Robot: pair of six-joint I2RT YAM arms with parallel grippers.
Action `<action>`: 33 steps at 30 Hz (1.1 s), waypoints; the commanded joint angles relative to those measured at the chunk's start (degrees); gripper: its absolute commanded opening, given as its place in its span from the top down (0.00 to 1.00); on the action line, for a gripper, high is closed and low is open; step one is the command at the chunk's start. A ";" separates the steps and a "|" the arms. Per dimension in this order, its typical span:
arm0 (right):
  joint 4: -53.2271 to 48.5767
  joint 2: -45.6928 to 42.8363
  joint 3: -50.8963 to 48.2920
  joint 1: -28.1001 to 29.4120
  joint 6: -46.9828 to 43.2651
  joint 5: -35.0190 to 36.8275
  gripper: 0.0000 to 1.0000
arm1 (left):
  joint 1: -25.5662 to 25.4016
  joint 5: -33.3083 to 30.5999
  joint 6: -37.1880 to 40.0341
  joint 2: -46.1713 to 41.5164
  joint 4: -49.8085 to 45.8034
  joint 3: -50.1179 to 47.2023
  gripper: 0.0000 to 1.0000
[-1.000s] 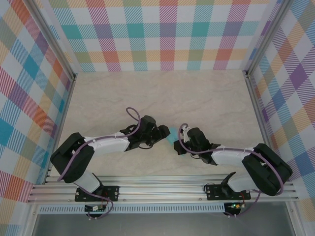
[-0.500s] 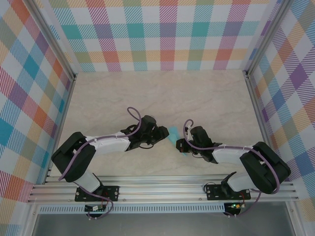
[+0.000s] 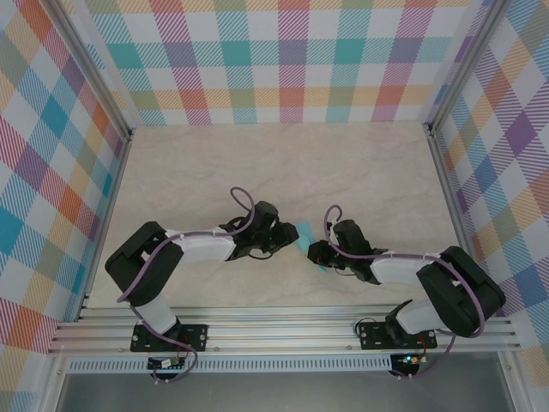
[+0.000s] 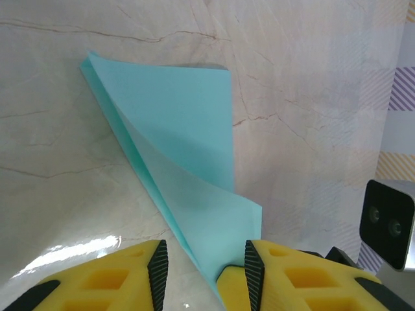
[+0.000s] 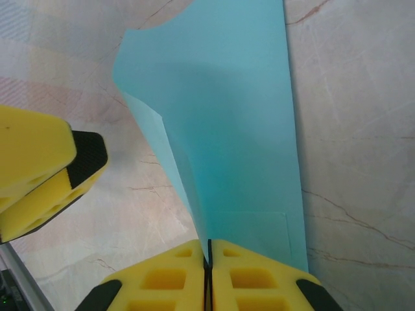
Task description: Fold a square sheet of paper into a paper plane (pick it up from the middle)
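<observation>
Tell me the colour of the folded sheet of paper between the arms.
Plain light blue (cyan), unmarked. The sheet of paper shows best in the right wrist view.

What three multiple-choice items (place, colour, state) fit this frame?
1. Where is the paper? A far-left corner; B between the left gripper and right gripper; C far-right corner.
2. Paper colour? A white; B yellow; C light blue.
3. Right gripper state? A shut on the paper; B wide open; C shut on nothing.
Answers: B, the top view shows it between both grippers; C, both wrist views show it light blue; A, its jaws meet on the paper's edge.
</observation>
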 commanded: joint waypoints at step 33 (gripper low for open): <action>-4.16 -0.01 0.25 -0.56 0.89 -0.70 0.87 | -0.46 5.40 1.17 8.83 9.41 4.59 0.60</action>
